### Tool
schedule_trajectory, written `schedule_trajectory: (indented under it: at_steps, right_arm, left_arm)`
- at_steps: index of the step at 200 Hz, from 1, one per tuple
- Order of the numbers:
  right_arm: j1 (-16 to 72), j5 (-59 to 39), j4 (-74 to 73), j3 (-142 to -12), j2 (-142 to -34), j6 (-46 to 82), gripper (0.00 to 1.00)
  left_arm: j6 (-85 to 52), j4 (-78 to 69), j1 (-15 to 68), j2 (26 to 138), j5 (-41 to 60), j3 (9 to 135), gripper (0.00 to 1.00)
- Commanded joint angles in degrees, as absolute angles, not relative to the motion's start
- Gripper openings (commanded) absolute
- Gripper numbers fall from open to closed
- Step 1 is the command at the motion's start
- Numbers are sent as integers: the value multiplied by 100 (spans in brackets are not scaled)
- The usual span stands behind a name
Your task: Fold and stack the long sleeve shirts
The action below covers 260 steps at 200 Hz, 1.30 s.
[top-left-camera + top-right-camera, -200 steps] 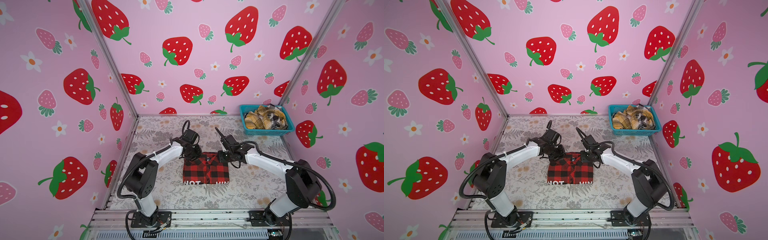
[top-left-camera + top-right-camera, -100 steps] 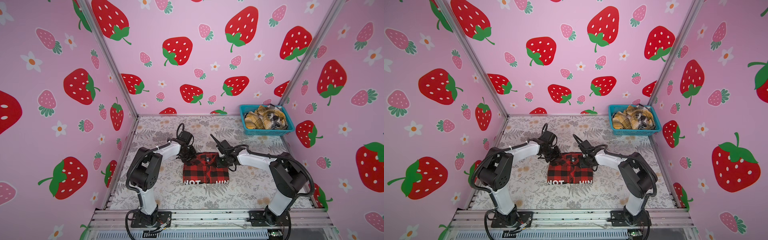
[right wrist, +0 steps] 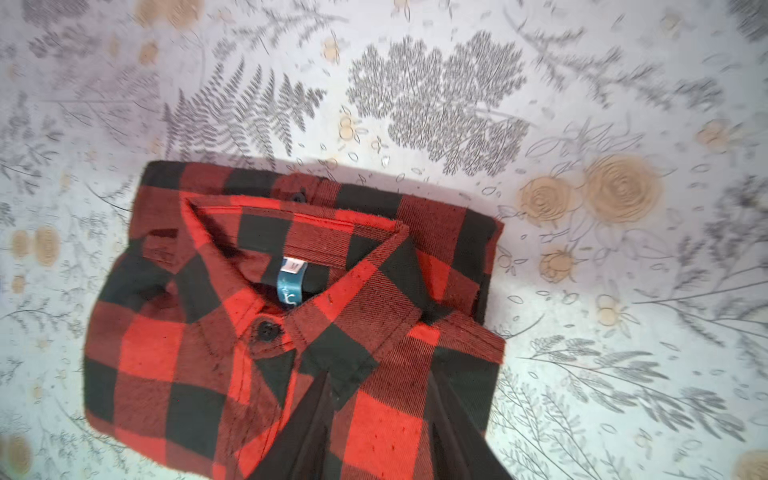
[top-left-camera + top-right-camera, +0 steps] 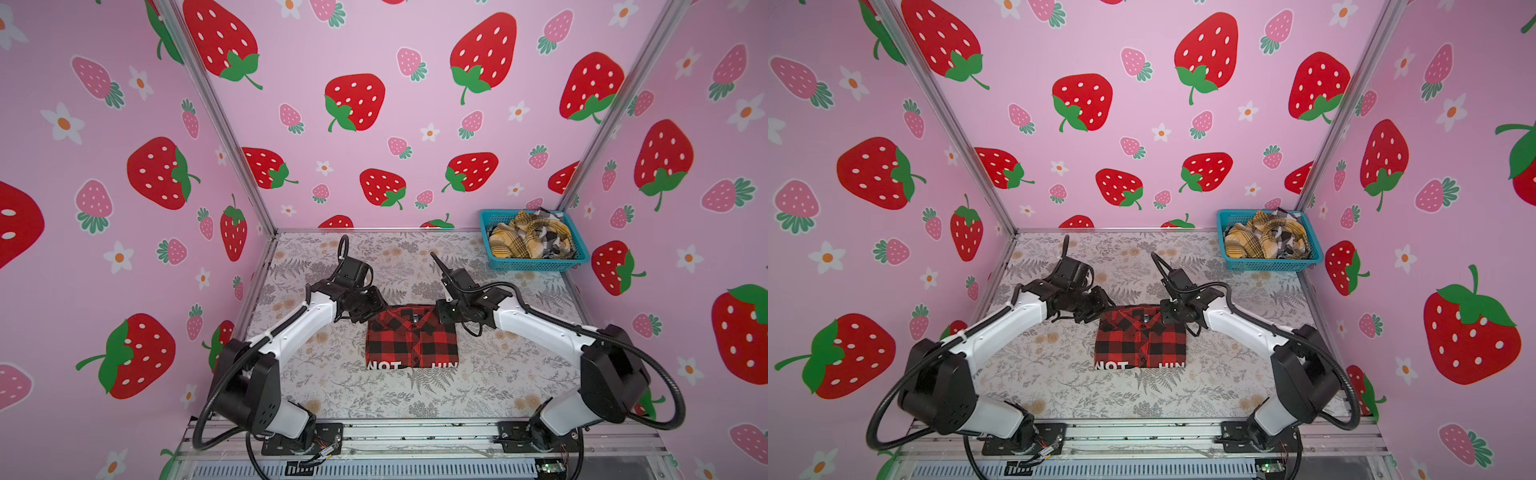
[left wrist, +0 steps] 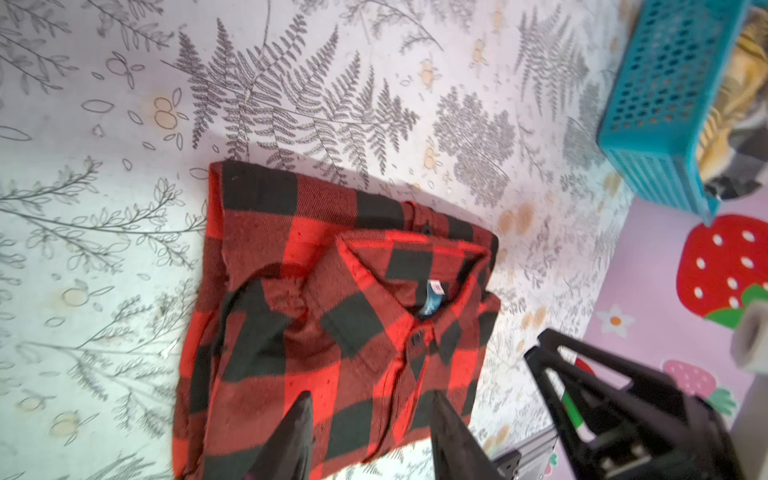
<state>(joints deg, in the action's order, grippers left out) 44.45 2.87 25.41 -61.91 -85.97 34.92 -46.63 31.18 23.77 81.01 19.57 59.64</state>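
The red-and-black check shirt (image 4: 411, 340) (image 4: 1140, 343) lies folded into a rectangle mid-table, collar toward the back wall and white lettering at its near edge. My left gripper (image 4: 372, 313) (image 4: 1090, 313) hovers at its far left corner. In the left wrist view, that gripper (image 5: 371, 397) is open over the shirt (image 5: 332, 311). My right gripper (image 4: 442, 316) (image 4: 1167, 316) is at the far right corner. In the right wrist view it (image 3: 380, 374) is open above the shirt (image 3: 291, 324), holding nothing. The yellow plaid shirt (image 4: 519, 241) and black-white plaid shirt (image 4: 552, 237) lie crumpled in the basket.
The teal mesh basket (image 4: 536, 264) (image 4: 1266, 264) (image 5: 665, 83) stands in the back right corner against the pink strawberry walls. A fern-print cloth (image 4: 374, 399) covers the table. An aluminium rail (image 4: 415, 432) with both arm bases runs along the near edge.
Both grippers dipped onto the shirt's far corners half a second ago and have since lifted off it with their jaws wider. The red shirt stays in place.
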Motion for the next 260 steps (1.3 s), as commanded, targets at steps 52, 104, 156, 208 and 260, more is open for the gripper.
schedule_trajectory:
  at_steps: [52, 104, 156, 208, 260]
  right_arm:
    - [4328, 410, 2296, -5096, -8071, 3950, 39]
    - [4143, 335, 1620, -4271, -7858, 4378, 37]
    - [3926, 113, 1216, -3949, -7914, 4474, 37]
    - [3929, 163, 981, -3805, -7997, 4537, 36]
    - [3918, 323, 791, -3552, -7744, 4698, 37]
  left_arm:
    - [-4859, 2882, 2343, 7960, 3035, 4725, 34]
    - [-4930, 2280, 1969, 8769, 3016, 4370, 26]
    - [-4913, 1973, 1579, 8946, 3261, 3819, 23]
    - [-4622, 2361, 1364, 8410, 3196, 3990, 33]
    - [-4176, 3301, 1336, 6746, 1567, 4432, 43]
